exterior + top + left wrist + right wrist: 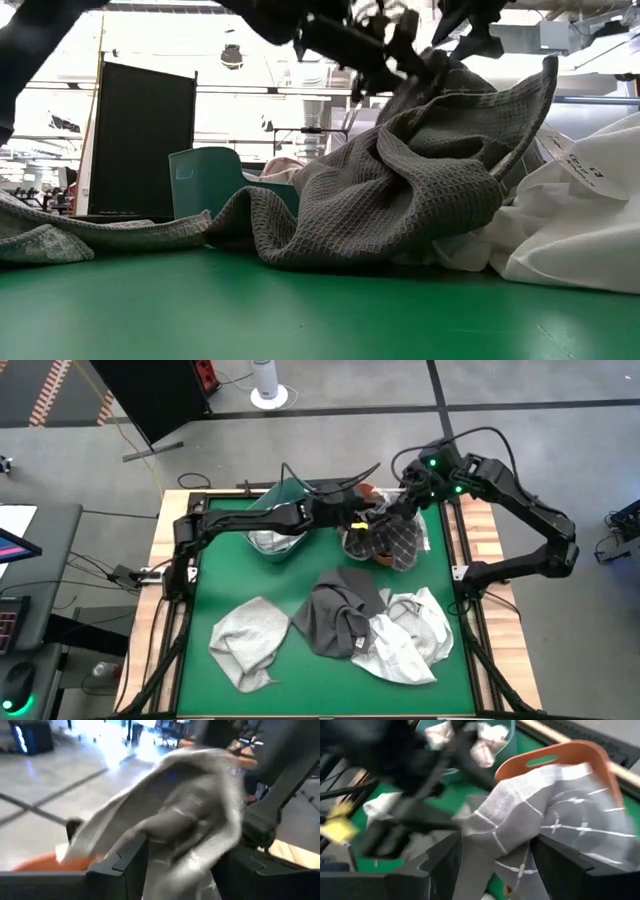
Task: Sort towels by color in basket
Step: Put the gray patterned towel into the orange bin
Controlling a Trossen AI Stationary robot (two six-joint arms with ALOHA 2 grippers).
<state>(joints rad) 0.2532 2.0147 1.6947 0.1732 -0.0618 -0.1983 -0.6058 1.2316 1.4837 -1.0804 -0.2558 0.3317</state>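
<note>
both grippers' fingers stand part open at one checked towel (pixel 395 540); three towels lie loose; two baskets.

I count two plastic baskets: one teal basket (pixel 275 520), one orange basket (pixel 560 757). Loose on my green table lie three towels: one light grey cloth towel (pixel 245 640), one dark grey waffle-weave towel (pixel 340 615), one white cloth towel (pixel 410 635). A fourth, one grey towel with a thin check pattern (pixel 395 540), is at my two grippers.
</note>
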